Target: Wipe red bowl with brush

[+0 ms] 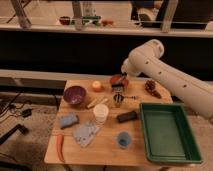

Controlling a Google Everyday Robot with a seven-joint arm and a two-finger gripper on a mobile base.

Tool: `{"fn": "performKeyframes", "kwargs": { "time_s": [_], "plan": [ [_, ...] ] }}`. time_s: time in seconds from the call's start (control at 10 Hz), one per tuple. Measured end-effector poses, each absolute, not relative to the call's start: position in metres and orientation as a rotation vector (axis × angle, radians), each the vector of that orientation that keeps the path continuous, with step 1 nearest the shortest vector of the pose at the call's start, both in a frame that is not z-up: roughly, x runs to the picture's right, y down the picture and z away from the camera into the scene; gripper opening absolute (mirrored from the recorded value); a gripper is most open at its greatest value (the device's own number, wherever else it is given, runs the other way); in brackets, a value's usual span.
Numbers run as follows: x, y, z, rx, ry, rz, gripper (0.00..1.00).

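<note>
The red bowl (pixel 119 80) sits at the back middle of the wooden table (pixel 107 150). The small dark brush (pixel 118 88) is at the bowl's near rim, its squarish head pointing down. My gripper (pixel 122 74) comes in from the right on the white arm (pixel 160 70) and hangs right over the red bowl, just above the brush. I cannot tell whether it holds the brush. The larger purple bowl (pixel 75 95) stands to the left.
A green tray (pixel 167 132) fills the table's right side. Near the middle are a black oblong block (pixel 127 116), a white cup (pixel 101 113), a blue cup (pixel 123 140), a grey cloth (pixel 86 134) and a blue sponge (pixel 68 120). An orange object (pixel 96 86) lies left of the red bowl.
</note>
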State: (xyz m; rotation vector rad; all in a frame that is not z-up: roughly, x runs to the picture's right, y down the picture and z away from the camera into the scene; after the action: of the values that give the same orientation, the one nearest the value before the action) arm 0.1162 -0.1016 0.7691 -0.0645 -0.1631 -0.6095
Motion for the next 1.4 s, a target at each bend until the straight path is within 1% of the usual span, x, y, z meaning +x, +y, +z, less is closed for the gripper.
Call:
{"fn": "performKeyframes", "kwargs": {
  "time_s": [0.4, 0.6, 0.9, 1.4],
  "plan": [
    [0.115, -0.134, 0.814, -0.047, -0.147, -0.552, 0.03],
    [0.122, -0.136, 0.829, -0.036, -0.121, -0.527, 0.03],
    [0.135, -0.127, 0.843, -0.009, -0.039, -0.532, 0.03],
    [0.137, -0.122, 0.874, -0.034, 0.016, -0.566, 0.03]
  ]
}}
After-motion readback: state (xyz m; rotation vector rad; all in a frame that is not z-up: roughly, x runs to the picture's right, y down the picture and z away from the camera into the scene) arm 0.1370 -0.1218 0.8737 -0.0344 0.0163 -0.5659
